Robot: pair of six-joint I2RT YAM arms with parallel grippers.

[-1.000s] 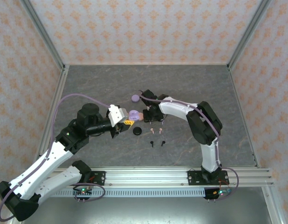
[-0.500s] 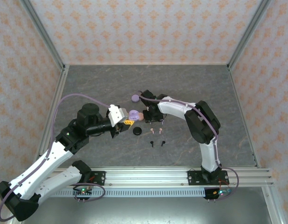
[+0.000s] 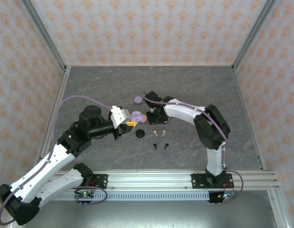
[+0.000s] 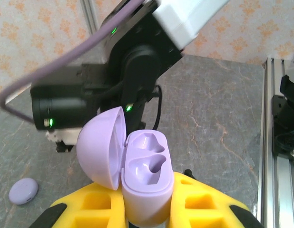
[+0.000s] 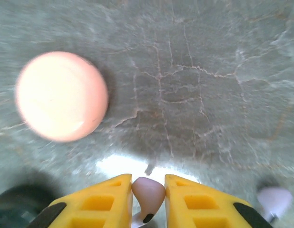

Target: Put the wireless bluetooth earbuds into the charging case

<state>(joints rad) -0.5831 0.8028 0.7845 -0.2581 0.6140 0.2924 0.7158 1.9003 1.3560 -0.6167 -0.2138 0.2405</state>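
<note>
A pale lilac earbud [image 5: 148, 194] is pinched between the two yellow fingers [image 5: 111, 202] of the right gripper [image 5: 148, 181]. Both pads press on its head and its stem points back toward the wrist. Whether it has left the table [image 5: 199, 85] just beyond the fingertips I cannot tell. The charging case [image 4: 146, 166] is clamped upright between the yellow fingers of the left gripper [image 4: 147, 209]. Its lid [image 4: 102, 147] is swung open toward the far wall and both moulded wells [image 4: 147, 142] are empty. Seen from above, the case sits just to the left of the right fingers, near but apart. I judge the step in hand to be the pick of the first bud, with the carry to the case next. That move calls for lifting the bud clear and turning it so the stem heads into one well. It then has to be matched to that well's shape, lowered straight in and released only once seated, while the left fingers hold the case steady. Ahead and to the left of the right fingers lies a pink disc [image 5: 61, 96], and a second lilac bud [image 5: 274, 197] rests just off the right finger. Farther out are a black disc [image 3: 140, 134], two pink buds [image 3: 155, 131] and two black buds [image 3: 156, 146]. A lilac disc [image 4: 23, 191] lies ahead of the left fingers.
</note>
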